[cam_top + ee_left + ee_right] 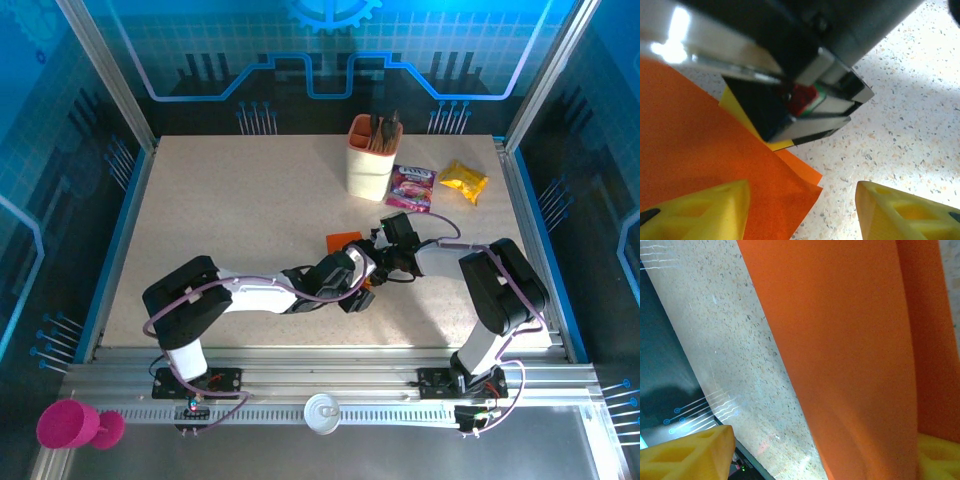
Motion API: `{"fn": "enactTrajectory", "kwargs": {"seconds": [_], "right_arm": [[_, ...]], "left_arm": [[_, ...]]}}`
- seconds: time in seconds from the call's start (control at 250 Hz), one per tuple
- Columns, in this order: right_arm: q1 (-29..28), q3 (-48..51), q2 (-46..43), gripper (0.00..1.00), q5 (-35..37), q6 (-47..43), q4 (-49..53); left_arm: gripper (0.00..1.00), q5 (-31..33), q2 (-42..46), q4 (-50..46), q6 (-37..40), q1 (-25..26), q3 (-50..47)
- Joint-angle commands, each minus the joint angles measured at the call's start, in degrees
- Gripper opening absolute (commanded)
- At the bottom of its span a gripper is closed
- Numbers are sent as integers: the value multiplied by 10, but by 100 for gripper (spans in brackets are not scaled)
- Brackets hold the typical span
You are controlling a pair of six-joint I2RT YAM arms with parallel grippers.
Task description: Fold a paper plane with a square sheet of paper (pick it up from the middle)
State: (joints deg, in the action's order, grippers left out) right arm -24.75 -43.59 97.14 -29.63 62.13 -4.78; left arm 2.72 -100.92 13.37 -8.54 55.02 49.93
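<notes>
Work surface: a pale speckled table (230,210), clean, with a bright patch of light near the right arm. It is fenced on three sides by blue-lit panels (320,60) printed with circuit lines. A ribbed metal rail (350,385) runs along the near edge and carries both arm bases.

Task item: the square sheet of paper (343,240), bright orange, sits about mid-table, slightly right of centre, mostly covered by the two wrists that meet over it. The left wrist view shows layered edges with one corner on the table.

Left gripper (802,192): yellow fingers (710,210) are spread, with the paper's corner and some bare table between them. The paper reaches past the left-hand finger and nothing is pinched.

Right gripper (825,440): fingers (690,452) are wide apart. The orange sheet rises between them, close to the right-hand finger, and is not clamped.

Other items: a peach cup (369,160) holding dark utensils stands at the far side. Just right of it are a pink packet (411,187) and a yellow packet (463,181). A magenta cup (65,425) lies off the table at the near left.
</notes>
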Motion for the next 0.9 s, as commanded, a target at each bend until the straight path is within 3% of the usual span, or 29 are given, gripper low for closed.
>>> {"fn": "enactTrajectory", "kwargs": {"seconds": [0.0,0.348,0.647,0.895], "right_arm": [[-7,-1,8,74,-7,3,4],[-7,3,6,73,-5,2,6],[-7,4,10,73,-6,3,1],[-7,5,8,73,-6,3,1]], "left_arm": [[55,27,-12,-1,16,4,19],[23,21,-17,3,22,5,21],[3,7,-11,10,21,4,19],[0,-2,-9,11,18,4,18]]}}
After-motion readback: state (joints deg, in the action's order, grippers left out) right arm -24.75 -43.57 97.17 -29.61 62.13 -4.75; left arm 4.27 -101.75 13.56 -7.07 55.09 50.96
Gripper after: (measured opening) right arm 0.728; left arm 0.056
